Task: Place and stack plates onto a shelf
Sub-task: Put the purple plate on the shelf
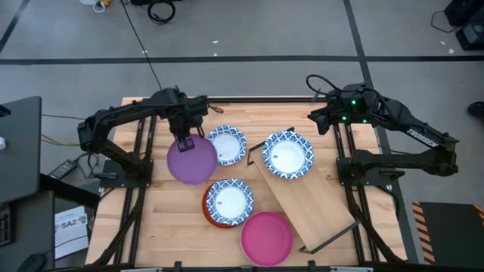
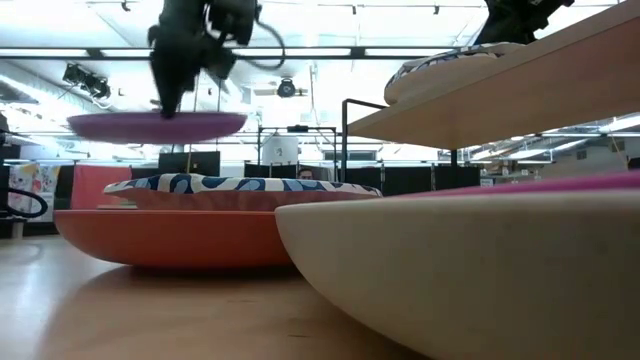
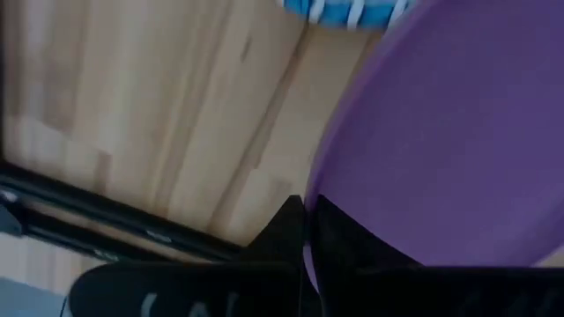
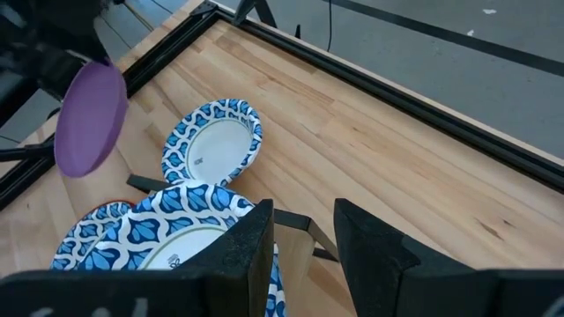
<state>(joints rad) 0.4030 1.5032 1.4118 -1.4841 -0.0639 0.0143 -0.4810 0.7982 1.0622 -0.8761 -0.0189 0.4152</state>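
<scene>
At about ten o'clock on the table, the left gripper (image 1: 187,140) holds the purple plate (image 1: 192,161) in the air, its jaws pressed together on the plate's rim, the low view showing the plate roughly level and clear of the tabletop. Just beside it at about twelve o'clock lies a blue-and-white plate (image 1: 226,144) flat on the table. The shelf (image 1: 314,198) runs slanted from about one o'clock down toward five o'clock, and a second blue-and-white plate (image 1: 287,154) already sits at its upper end. At six o'clock a third blue-and-white plate (image 1: 229,200) rests on the orange-red plate (image 1: 215,220), with the pink plate (image 1: 266,236) just beside them. The right gripper (image 1: 321,119) waits near the table's one o'clock edge, jaws spread partway and holding nothing.

The main risk, as I judge it, is the thin grip: a plate pinched only at its edge could swing or slip out during the carry to the shelf. Its path crosses the plate lying at twelve o'clock, so a low pass could clip it. The shelf stands on thin legs, so a hard landing might shift it or knock the plate already there.
</scene>
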